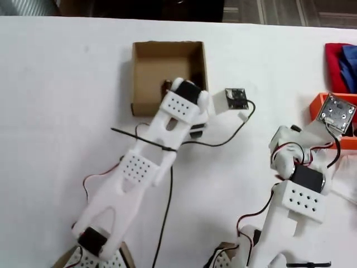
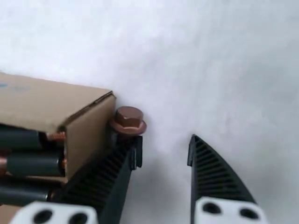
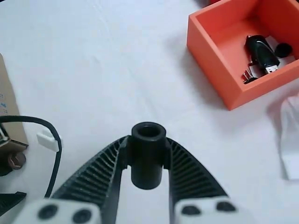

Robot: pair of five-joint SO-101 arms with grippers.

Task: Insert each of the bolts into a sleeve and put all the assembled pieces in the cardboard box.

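By the 5 o'clock corner of the cardboard box (image 1: 139,78), which sits toward 12 o'clock on the table (image 1: 56,111), the copper bolt (image 2: 128,120) with its flanged hexagonal head stands just outside the wall. It is at the tip of one jaw of your left gripper (image 2: 163,142), whose jaws are open. It is probably hard, smooth and dense, so it may slip; take it below the head. Toward 3 o'clock, your right gripper (image 3: 147,143) is closed around the middle of the black sleeve (image 3: 147,168), upright with bore upward; it seems stiff, light and safe to squeeze firmly.
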